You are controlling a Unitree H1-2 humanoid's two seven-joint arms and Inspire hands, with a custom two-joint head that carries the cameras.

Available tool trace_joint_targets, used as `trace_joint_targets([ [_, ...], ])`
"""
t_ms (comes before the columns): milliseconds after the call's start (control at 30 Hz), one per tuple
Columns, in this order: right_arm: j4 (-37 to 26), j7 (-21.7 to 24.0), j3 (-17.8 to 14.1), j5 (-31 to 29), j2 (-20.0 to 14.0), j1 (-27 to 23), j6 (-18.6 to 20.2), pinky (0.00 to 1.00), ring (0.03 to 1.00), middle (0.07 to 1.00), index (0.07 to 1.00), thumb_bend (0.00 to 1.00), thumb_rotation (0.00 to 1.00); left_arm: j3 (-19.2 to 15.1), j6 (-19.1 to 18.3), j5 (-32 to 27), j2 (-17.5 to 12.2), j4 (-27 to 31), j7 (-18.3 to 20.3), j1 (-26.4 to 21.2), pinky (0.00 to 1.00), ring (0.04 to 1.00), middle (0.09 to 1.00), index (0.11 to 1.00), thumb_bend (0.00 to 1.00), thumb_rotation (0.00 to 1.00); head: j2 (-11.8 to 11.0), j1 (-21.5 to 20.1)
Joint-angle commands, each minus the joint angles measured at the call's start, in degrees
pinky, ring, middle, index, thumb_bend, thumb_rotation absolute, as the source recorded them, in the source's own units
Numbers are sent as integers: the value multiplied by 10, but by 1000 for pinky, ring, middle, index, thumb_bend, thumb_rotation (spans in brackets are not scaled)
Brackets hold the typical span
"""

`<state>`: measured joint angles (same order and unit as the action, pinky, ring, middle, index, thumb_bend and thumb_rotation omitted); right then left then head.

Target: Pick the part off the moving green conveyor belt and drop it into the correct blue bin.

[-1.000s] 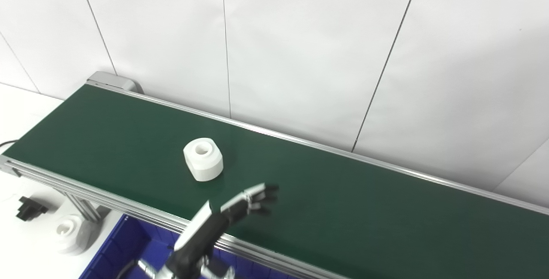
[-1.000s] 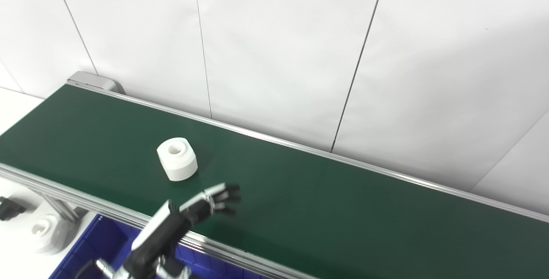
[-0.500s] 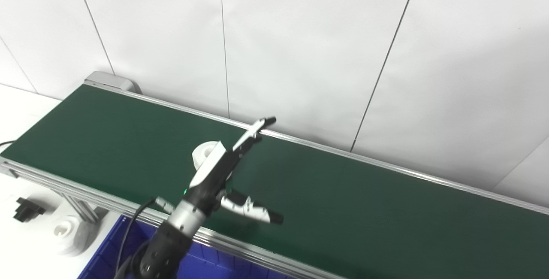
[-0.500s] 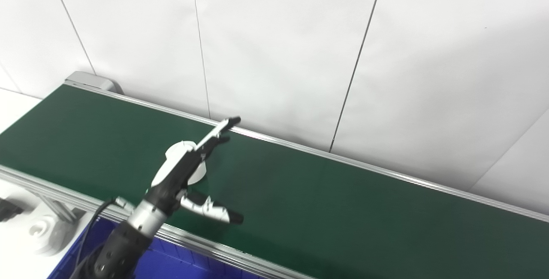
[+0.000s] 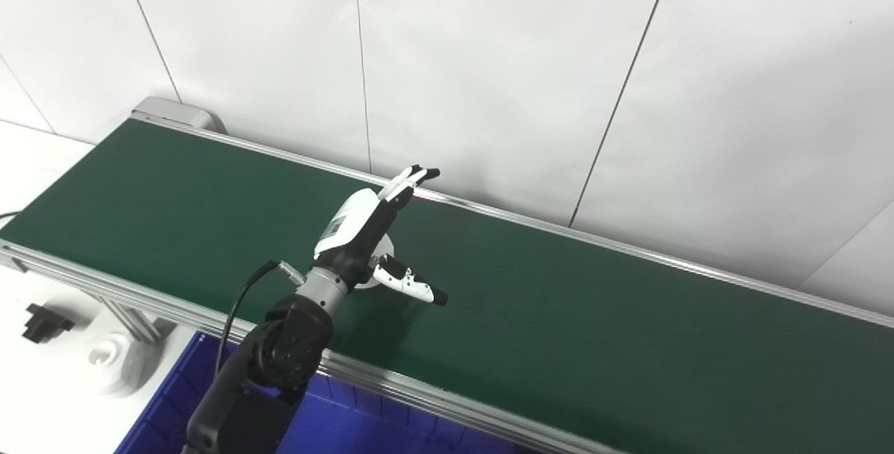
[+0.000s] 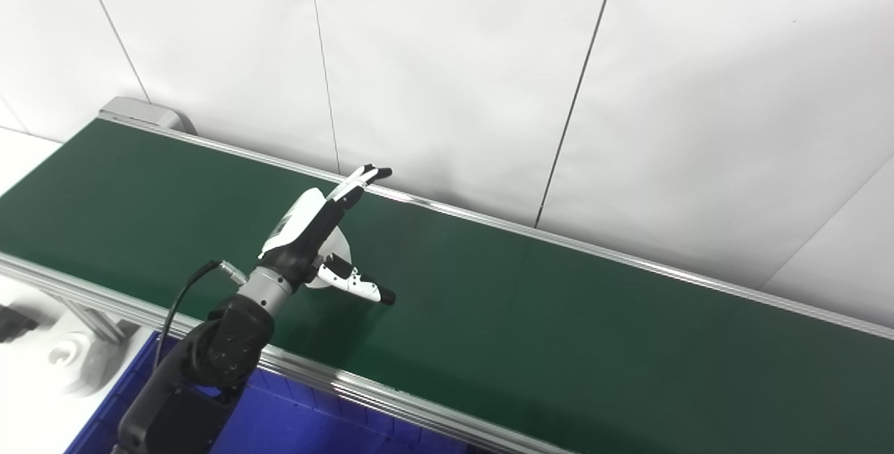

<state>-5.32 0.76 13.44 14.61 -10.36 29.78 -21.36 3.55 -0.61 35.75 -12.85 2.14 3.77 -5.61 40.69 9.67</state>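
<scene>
My left hand (image 5: 370, 230) is raised over the green conveyor belt (image 5: 594, 314), open, with its fingers (image 5: 412, 178) stretched toward the far wall and the thumb (image 5: 412, 288) spread out to the right. The white round part (image 5: 382, 250) sits on the belt right behind the hand and is almost wholly hidden by it; only a sliver shows in the right eye view (image 6: 340, 241). The fingers are not closed on it. My right hand is out of view.
A blue bin (image 5: 363, 433) lies below the belt's near rail (image 5: 433, 405). On the white table at the left stand a white round part (image 5: 112, 360) and a small black piece (image 5: 42, 321). The white wall runs just behind the belt.
My left hand has risen from low at the belt's near edge and swung up over the part, now covering it. The part has drifted right along the belt. The camera shifted slightly.
</scene>
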Motion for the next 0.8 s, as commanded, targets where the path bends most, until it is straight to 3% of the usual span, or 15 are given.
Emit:
trace_joint_targets([
  [0, -20, 3, -4, -2, 1, 4, -4, 945, 973, 992, 1000, 867, 184, 4, -3, 27, -17, 1, -22, -26, 997, 1000, 1000, 928, 923, 198, 0, 0],
  [267, -24, 9, -7, -9, 2, 7, 1, 878, 955, 995, 1000, 860, 184, 23, -27, 69, -44, -48, -32, -38, 1000, 1000, 1000, 904, 929, 160, 1, 3],
  [400, -27, 12, -9, -9, 2, 9, 3, 960, 988, 1000, 1000, 855, 178, 36, -59, 107, -54, -53, -28, -35, 1000, 1000, 1000, 878, 926, 165, 3, 4],
  [500, -30, 11, -11, -4, 2, 10, 4, 943, 978, 998, 1000, 853, 190, 46, -81, 126, -59, -56, -25, -34, 1000, 1000, 1000, 859, 911, 155, 4, 4],
  [567, -31, 13, -12, -7, 3, 11, 7, 932, 975, 998, 1000, 851, 187, 49, -91, 125, -60, -62, -21, -33, 1000, 1000, 1000, 847, 888, 113, 4, 5],
  [667, -35, 15, -13, -10, 3, 12, 12, 922, 973, 997, 1000, 850, 197, 44, -67, 84, -58, -82, -26, -30, 986, 991, 993, 833, 842, 30, 5, 6],
  [700, -35, 15, -13, -10, 2, 12, 11, 908, 966, 995, 1000, 849, 201, 40, -52, 66, -55, -91, -33, -29, 897, 944, 971, 821, 824, 15, 6, 6],
  [767, -35, 14, -14, -10, 3, 11, 11, 898, 959, 994, 1000, 847, 198, 33, -14, 35, -43, -115, -68, -25, 582, 699, 828, 747, 724, 1, 6, 6],
])
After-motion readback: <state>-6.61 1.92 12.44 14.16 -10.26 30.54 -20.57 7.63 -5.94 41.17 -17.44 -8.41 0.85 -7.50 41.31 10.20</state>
